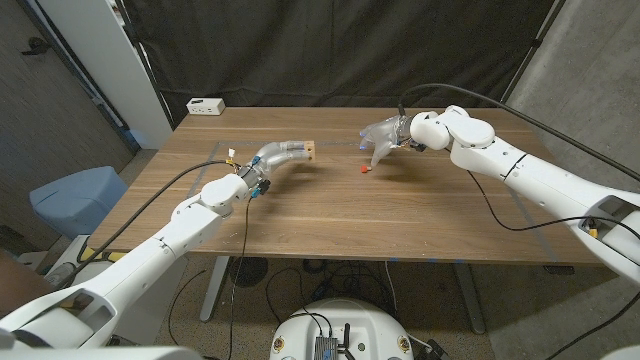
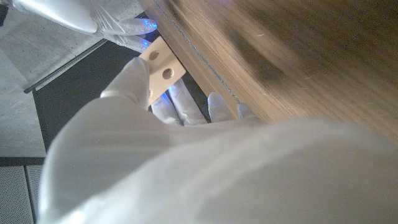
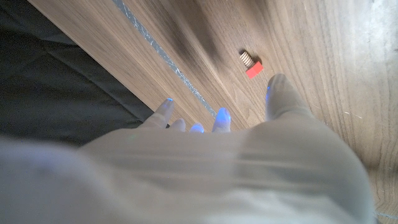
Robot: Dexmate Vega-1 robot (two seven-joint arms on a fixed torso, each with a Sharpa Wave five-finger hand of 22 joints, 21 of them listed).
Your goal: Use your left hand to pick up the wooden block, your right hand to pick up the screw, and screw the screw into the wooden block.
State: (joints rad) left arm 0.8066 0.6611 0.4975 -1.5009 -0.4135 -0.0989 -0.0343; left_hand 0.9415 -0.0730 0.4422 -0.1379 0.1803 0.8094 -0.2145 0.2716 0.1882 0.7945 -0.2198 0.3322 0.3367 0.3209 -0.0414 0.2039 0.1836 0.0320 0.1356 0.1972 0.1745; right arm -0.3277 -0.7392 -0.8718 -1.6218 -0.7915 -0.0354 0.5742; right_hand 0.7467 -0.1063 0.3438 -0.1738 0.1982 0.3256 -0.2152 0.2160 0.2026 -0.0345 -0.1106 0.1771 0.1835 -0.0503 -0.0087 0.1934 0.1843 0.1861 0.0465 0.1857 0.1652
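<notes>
The wooden tabletop [image 1: 400, 215] spans the head view, with a black curtain [image 1: 330, 45] hanging behind its far edge and a small white box [image 1: 206, 105] sitting at the far left corner. The left arm [image 1: 150, 255] reaches in from the lower left and the right arm [image 1: 540, 180] from the right, a black cable [image 1: 495, 105] arching over the latter. A blue bin [image 1: 75, 200] stands on the floor to the left of the tabletop. The left robot hand [image 1: 272, 160] is over the far middle of the tabletop, its fingers closed around the wooden block [image 1: 310, 150]; in the left wrist view the thumb and fingers [image 2: 186, 109] pinch the pale block [image 2: 163, 62] from both sides, and two round holes show on its face. The block appears lifted off the surface there, though the head view does not settle this. The right robot hand [image 1: 385, 135] hovers near the far edge, right of the block and well apart from it, fingers spread and pointing mostly left with nothing between them. In the right wrist view its fingertips [image 3: 222, 116] are apart above the wood. The screw [image 1: 364, 169], with a red head and a short threaded shank, lies on the tabletop just below that hand, touching no finger; the right wrist view shows it [image 3: 250, 64] lying on its side near the thumb tip.
</notes>
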